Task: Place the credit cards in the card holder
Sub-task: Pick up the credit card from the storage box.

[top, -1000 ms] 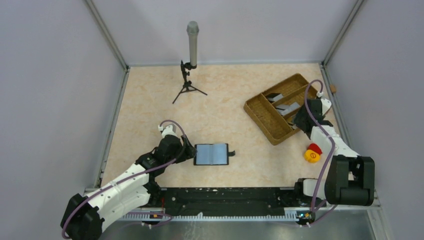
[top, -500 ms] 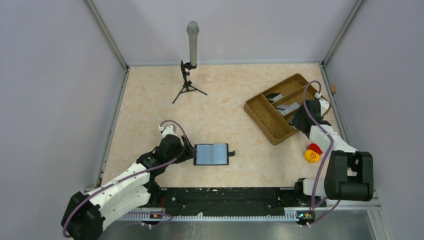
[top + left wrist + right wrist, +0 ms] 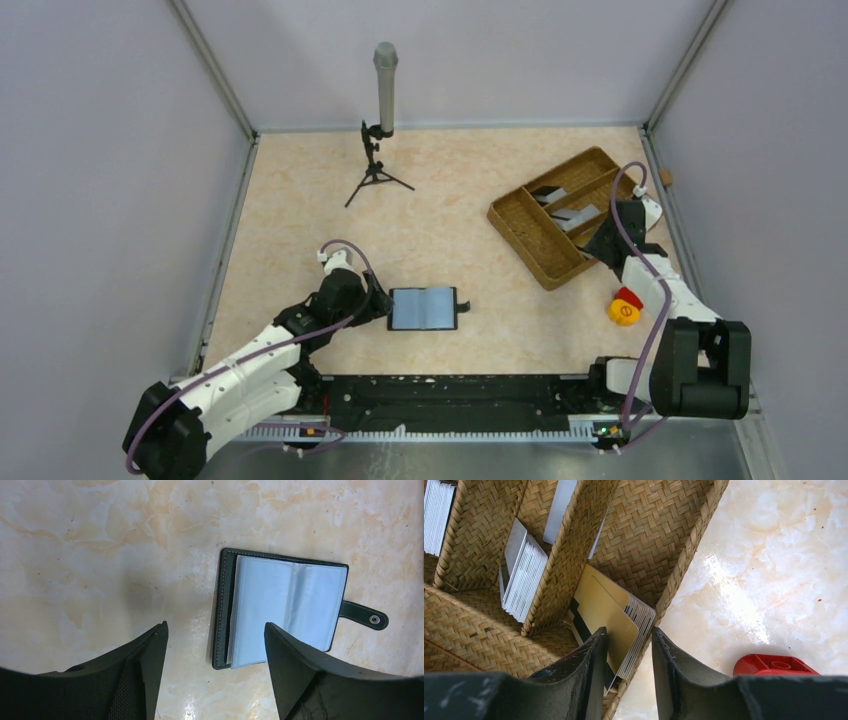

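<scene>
The card holder [image 3: 423,309] lies open on the table, black with pale blue sleeves [image 3: 285,610] and its clasp tab [image 3: 365,616] pointing right. My left gripper [image 3: 382,303] hovers at its left edge, open [image 3: 215,626], nothing held. The credit cards stand in stacks in the woven tray [image 3: 545,245]. My right gripper [image 3: 606,240] is at the tray's near right corner. Its jaws [image 3: 629,630] straddle a stack fronted by a cream card [image 3: 606,612] plus the tray wall. The left finger [image 3: 591,655] touches the card and the right finger [image 3: 669,660] stands off the wall.
Other card stacks [image 3: 524,580] fill neighbouring tray compartments [image 3: 649,530]. A red and yellow button [image 3: 624,306] sits right of the tray near my right arm, showing red in the right wrist view [image 3: 774,665]. A microphone on a small tripod [image 3: 380,130] stands at the back.
My right wrist has shifted slightly at the tray's near right corner. The left arm and the card holder have not moved.
</scene>
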Robot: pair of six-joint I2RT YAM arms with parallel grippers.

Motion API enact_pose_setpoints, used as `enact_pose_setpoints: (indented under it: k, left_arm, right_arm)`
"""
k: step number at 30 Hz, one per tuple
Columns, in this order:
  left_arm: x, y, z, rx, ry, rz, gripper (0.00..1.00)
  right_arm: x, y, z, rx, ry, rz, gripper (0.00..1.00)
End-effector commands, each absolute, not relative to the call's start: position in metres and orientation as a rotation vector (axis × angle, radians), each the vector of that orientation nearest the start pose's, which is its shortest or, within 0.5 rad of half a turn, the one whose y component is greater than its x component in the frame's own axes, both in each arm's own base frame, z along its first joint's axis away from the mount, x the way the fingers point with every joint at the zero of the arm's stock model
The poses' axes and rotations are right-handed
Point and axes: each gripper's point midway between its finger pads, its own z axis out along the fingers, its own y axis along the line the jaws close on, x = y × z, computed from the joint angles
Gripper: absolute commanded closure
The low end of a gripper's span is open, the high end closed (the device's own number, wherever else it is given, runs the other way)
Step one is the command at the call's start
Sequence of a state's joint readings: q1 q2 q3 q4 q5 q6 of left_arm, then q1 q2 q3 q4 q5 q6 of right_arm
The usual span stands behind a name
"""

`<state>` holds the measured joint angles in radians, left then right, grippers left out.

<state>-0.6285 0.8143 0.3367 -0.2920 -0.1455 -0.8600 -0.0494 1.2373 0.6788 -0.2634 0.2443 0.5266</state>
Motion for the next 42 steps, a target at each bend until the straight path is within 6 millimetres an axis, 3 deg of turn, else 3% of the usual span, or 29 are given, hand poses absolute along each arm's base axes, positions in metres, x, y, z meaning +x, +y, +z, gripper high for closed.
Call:
enact_pose_setpoints:
  k: [1,9,23,42]
  left_arm:
    - [0.202,-0.151,0.060,-0.337,2.338,-0.575,0.26]
    - [0.202,-0.151,0.061,-0.339,2.338,-0.576,0.26]
    - [0.201,-0.150,0.061,-0.343,2.339,-0.575,0.25]
    - [0.199,-0.148,0.060,-0.349,2.342,-0.571,0.25]
  right_arm:
    - [0.308,-0.043,0.084,0.789,2.223,-0.079,0.67]
    - [0.308,-0.044,0.094,0.785,2.202,-0.079,0.76]
    - [0.298,-0.041,0.078,0.773,2.259,-0.088,0.65]
    - [0.293,-0.040,0.088,0.764,2.257,-0.080,0.69]
